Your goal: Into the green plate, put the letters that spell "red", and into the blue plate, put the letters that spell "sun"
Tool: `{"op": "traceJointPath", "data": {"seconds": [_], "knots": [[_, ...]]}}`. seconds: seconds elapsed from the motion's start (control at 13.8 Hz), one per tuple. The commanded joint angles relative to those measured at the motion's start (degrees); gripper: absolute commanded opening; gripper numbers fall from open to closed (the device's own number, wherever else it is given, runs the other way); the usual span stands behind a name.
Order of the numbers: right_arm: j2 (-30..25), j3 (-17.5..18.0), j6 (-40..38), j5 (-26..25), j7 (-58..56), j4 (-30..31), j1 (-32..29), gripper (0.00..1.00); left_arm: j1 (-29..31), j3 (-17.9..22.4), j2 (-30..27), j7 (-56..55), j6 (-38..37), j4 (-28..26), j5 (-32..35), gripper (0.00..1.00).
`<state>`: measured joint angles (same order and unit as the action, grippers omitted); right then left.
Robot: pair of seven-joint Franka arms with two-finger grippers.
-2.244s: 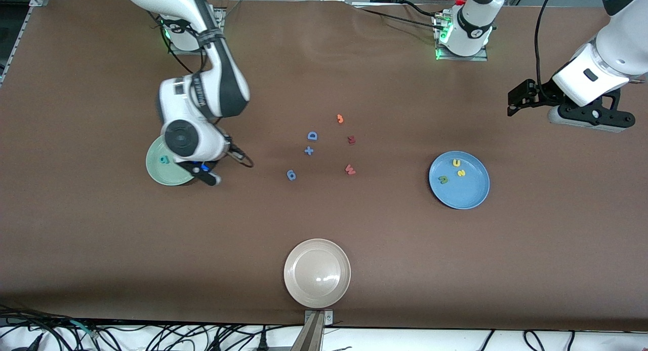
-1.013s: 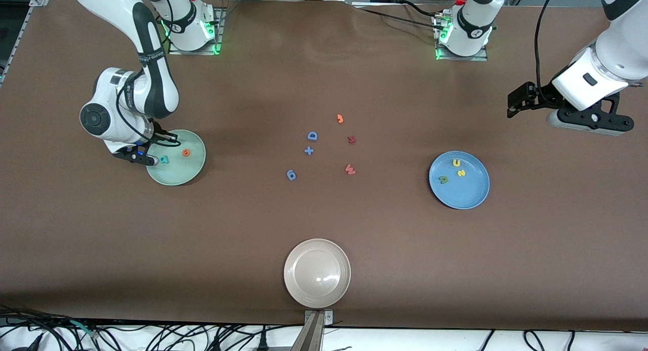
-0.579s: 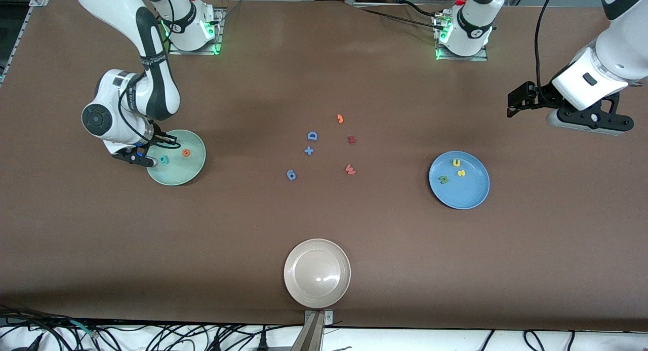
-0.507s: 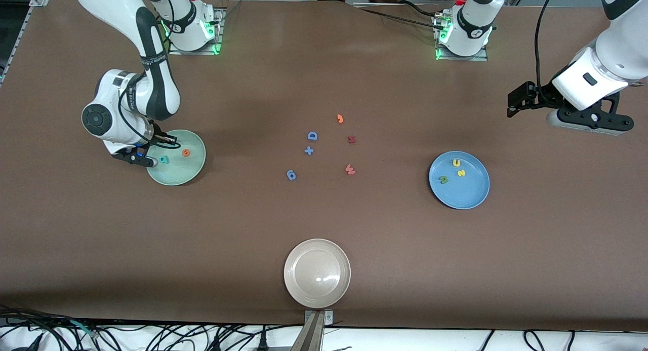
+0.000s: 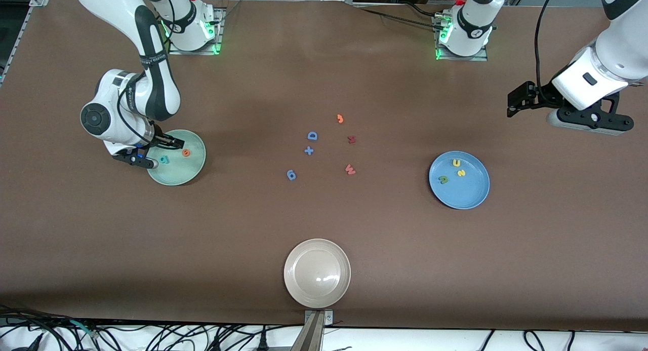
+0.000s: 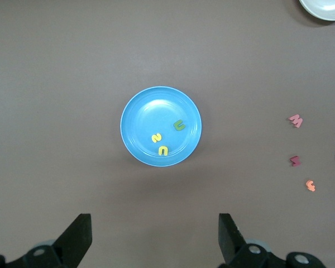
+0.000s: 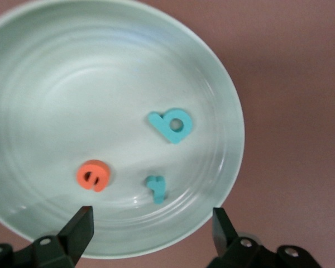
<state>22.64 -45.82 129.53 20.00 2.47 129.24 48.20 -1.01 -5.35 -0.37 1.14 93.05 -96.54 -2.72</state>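
The green plate (image 5: 177,172) lies at the right arm's end of the table. In it are the orange "e" (image 7: 93,175), the teal "d" (image 7: 172,125) and the small teal "r" (image 7: 156,188). My right gripper (image 7: 151,223) is opening just above the plate's rim (image 7: 229,111), holding nothing; the "r" lies right by it. The blue plate (image 6: 145,111) holds the yellow "u" (image 6: 163,151), yellow "s" (image 6: 156,138) and olive "n" (image 6: 179,125). My left gripper (image 6: 154,223) waits open and empty, high over the table at the left arm's end.
A beige-white plate (image 5: 317,273) sits by the table's front edge. Loose letters lie mid-table: a blue D (image 5: 312,135), a blue plus (image 5: 309,150), a blue looped piece (image 5: 291,175), a red W (image 5: 350,169), a dark red piece (image 5: 352,139) and an orange hook (image 5: 340,119).
The right arm swung across the green plate to its outer rim, and is still moving while its gripper opens. The left arm has not moved.
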Motion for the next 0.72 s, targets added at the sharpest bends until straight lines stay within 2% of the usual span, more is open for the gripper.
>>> {"op": "traceJointPath", "data": {"seconds": [0.0,0.22,0.65], "knots": [[-1.8,-1.6,-10.7,1.0,-0.1,-7.0,0.2,0.98,-0.3,0.0,0.7,-0.5,-1.5,1.8,1.0,1.0],[-1.5,-4.8,-25.9,0.7,0.0,-17.9,0.1,0.98,-0.3,0.0,0.7,-0.5,-1.5,1.8,1.0,1.0],[-1.6,-10.6,-44.2,0.5,0.0,-34.8,0.1,0.99,-0.3,0.0,0.6,-0.5,-1.6,1.8,1.0,1.0]]}}
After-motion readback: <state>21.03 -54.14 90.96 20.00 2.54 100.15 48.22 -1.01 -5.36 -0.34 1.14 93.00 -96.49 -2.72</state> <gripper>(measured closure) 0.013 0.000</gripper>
